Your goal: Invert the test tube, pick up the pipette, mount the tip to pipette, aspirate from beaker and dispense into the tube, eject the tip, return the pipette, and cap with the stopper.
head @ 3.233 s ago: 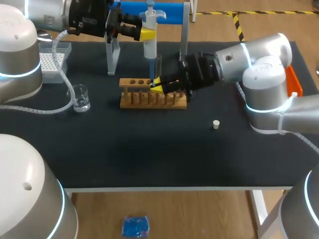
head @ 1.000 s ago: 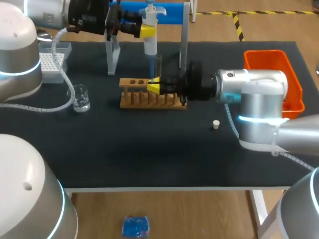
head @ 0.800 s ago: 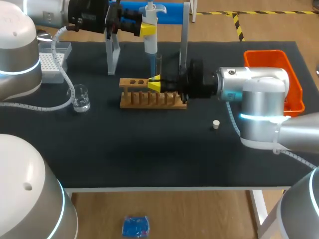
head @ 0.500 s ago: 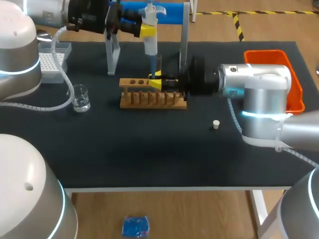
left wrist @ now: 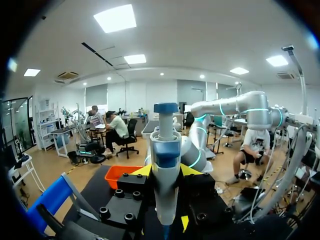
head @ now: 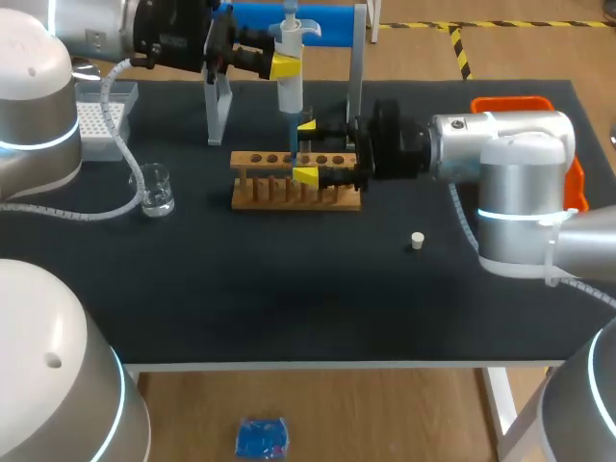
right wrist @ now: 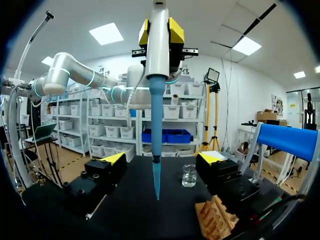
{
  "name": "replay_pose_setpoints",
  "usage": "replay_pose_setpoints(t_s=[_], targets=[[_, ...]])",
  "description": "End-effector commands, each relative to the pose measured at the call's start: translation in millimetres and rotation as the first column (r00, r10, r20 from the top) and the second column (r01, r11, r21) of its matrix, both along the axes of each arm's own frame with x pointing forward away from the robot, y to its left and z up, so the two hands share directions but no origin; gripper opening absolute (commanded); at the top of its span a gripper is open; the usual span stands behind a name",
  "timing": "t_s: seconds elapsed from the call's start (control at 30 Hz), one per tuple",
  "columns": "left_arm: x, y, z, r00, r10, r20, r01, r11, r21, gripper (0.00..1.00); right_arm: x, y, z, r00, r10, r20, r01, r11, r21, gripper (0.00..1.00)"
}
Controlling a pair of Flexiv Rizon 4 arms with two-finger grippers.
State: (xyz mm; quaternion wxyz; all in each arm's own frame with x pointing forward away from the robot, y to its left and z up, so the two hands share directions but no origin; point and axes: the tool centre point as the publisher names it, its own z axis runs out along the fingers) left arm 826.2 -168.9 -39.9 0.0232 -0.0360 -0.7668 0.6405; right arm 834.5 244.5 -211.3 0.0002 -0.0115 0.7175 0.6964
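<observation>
- Done, by the look of it: the pipette is off its stand and clamped in the left end effector, with a blue tip mounted on it.
- In hand: the tip hangs high over the desk, in front of the wooden rack, between the wide-spread fingers of the right end effector, which hold nothing. This looks like the end of the tip-mounting step.
- Left to do: aspirate from the beaker, dispense into the tube, eject the tip, return the pipette and cap the tube. The stopper lies loose on the desk, well apart from the rack.
- Hard to make out: the clear test tube. It probably stands in the rack, but no view shows it plainly.
- Unknown: the level in the beaker.
</observation>
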Motion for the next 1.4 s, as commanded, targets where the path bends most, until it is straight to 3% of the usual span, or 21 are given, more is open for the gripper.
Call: replay_pose_setpoints(t_s=[0.03, 0.27, 0.53, 1.4], targets=[[-0.4, 0, 0.1, 1.000, 0.002, 0.002, -0.002, 1.000, -0.002, 0.00, -1.2, -18, 0, 1.000, 0.025, -0.009, -0.026, 0.999, -0.044, 1.00], [-0.4, 0, 0.1, 1.000, 0.002, 0.002, -0.002, 1.000, -0.002, 0.00, -2.4, -45, -21, 0.999, 0.029, -0.026, -0.032, 0.992, -0.124, 1.00], [-0.4, 0, 0.1, 1.000, 0.002, 0.002, -0.002, 1.000, -0.002, 0.00, -5.7, -64, -44, 0.998, 0.034, -0.044, -0.040, 0.987, -0.154, 1.00], [1.1, 4, -0.7, 1.000, 0.006, -0.004, -0.006, 1.000, -0.002, 0.00, -5.7, -64, -44, 0.998, 0.034, -0.044, -0.040, 0.987, -0.154, 1.00]])
